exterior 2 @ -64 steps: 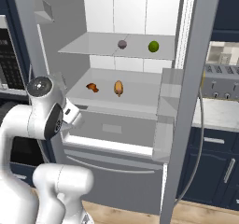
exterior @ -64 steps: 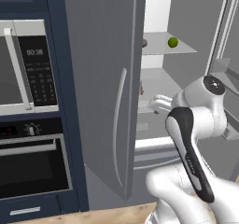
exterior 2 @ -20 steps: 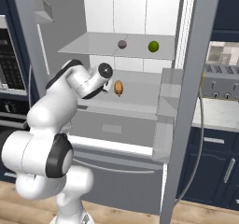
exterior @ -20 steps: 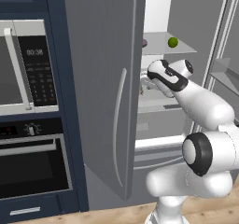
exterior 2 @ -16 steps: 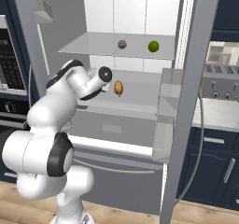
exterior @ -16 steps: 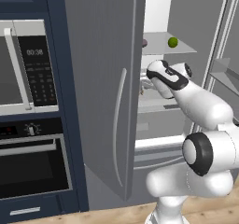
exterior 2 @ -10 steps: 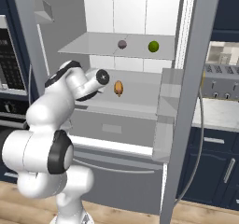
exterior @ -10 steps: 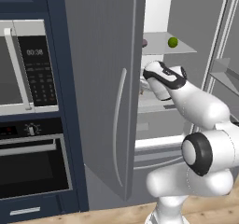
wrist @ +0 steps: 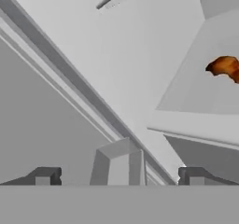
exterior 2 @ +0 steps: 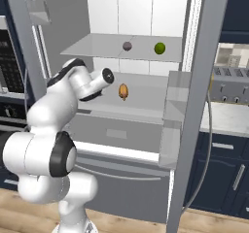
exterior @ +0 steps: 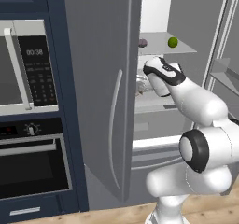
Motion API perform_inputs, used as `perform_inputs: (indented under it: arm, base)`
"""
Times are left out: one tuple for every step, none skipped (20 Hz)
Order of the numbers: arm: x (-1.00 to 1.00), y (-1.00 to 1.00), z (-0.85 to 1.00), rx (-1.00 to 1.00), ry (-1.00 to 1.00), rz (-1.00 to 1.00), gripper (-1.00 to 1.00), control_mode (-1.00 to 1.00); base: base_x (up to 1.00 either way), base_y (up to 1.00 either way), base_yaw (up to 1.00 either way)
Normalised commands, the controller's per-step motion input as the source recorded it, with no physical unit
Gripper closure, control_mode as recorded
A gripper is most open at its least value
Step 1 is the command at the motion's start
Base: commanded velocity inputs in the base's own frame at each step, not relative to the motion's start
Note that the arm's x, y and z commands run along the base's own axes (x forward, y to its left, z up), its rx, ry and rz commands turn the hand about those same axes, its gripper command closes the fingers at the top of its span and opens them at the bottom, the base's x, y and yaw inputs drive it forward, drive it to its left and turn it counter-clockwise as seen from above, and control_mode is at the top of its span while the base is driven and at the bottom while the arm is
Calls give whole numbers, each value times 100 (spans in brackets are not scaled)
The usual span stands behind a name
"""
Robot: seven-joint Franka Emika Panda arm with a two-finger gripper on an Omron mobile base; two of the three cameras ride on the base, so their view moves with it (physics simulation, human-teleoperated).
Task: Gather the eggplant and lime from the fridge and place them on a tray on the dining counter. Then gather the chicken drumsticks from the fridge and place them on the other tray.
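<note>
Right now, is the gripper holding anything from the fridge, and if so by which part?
Nothing is held. The gripper is open with empty space between its fingertips, and the drumstick lies apart on the shelf.

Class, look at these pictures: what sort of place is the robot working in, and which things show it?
A home kitchen, rendered: an open fridge holding a lime, a built-in microwave above an oven, and a toaster.

Lime (exterior 2: 159,48) on shelf above drumstick (exterior 2: 123,91), eggplant (exterior 2: 127,46) left.

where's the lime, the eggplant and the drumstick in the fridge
lime (exterior 2: 159,48), right base view, middle of the green ball on the upper shelf
eggplant (exterior 2: 127,46), right base view, centre of the small dark shape left of it
drumstick (exterior 2: 123,91), right base view, its brown body, lower shelf
</note>
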Motion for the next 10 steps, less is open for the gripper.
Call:
perform_inputs:
  arm:
    - [-33,49,3,0,2,22,-100,-100]
    - [-40,61,0,0,0,21,-100,-100]
    - [-51,78,0,0,0,19,-100,-100]
    - [-58,83,0,0,0,18,-100,-100]
    - [-65,86,0,0,0,16,-100,-100]
    - [-70,85,0,0,0,16,-100,-100]
    - [-73,89,0,0,0,15,-100,-100]
    - [-75,87,0,0,-1,15,-100,-100]
    - [-79,85,0,0,-2,15,-100,-100]
    - [-78,83,0,0,-3,13,-100,-100]
  base:
    - [0,0,0]
    - [0,0,0]
    - [0,0,0]
    - [0,0,0]
    - [0,0,0]
    - [0,0,0]
    - [0,0,0]
    - [0,0,0]
    - [0,0,0]
    - [0,0,0]
